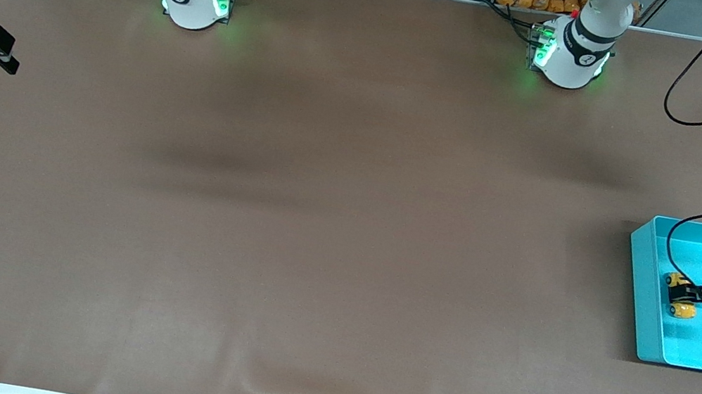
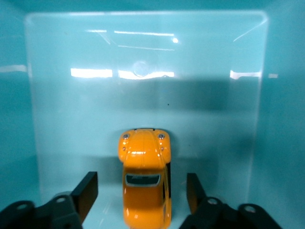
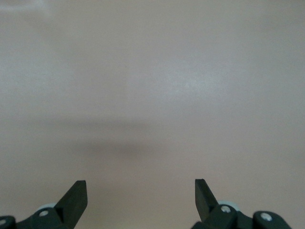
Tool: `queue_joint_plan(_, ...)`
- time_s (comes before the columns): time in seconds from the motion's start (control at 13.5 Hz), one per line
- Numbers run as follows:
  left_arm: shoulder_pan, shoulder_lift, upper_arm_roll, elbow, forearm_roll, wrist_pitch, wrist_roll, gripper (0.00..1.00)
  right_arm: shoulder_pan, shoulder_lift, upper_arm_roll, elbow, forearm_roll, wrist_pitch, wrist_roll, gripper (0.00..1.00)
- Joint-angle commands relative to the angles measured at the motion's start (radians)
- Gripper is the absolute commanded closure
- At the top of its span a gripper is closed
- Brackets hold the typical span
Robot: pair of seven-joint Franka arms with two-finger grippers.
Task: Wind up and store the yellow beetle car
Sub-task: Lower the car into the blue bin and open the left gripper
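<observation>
Left wrist view: left pincer (image 2: 142,195) wide around yellow beetle car (image 2: 145,179)

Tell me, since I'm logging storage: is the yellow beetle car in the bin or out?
In. The yellow beetle car sits on the turquoise bin floor, between the left pincer's open fingers.

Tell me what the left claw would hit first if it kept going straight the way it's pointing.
Probably the floor of the turquoise bin. The left claw is open, its fingers apart on either side of the yellow beetle car, so the car would likely slide deeper between them, though depth is hard to judge.
</observation>
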Motion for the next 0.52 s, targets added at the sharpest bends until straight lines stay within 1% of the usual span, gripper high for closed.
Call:
queue_joint_plan(0.0, -0.003, -0.148, -0.004, -0.015, 0.030, -0.136, -0.013, 0.00, 0.002, -0.006, 0.001, -0.004, 0.000, -0.018, 0.033, 0.00)
queue_joint_plan(0.22, -0.003, -0.258, -0.014, -0.015, 0.026, -0.265, -0.015, 0.00, 0.004, -0.006, 0.001, -0.001, 0.000, -0.029, 0.054, 0.00)
queue_joint_plan(0.44, -0.003, -0.361, -0.085, -0.014, 0.020, -0.397, -0.061, 0.00, 0.002, -0.004, 0.001, -0.001, 0.001, -0.029, 0.045, 0.00)
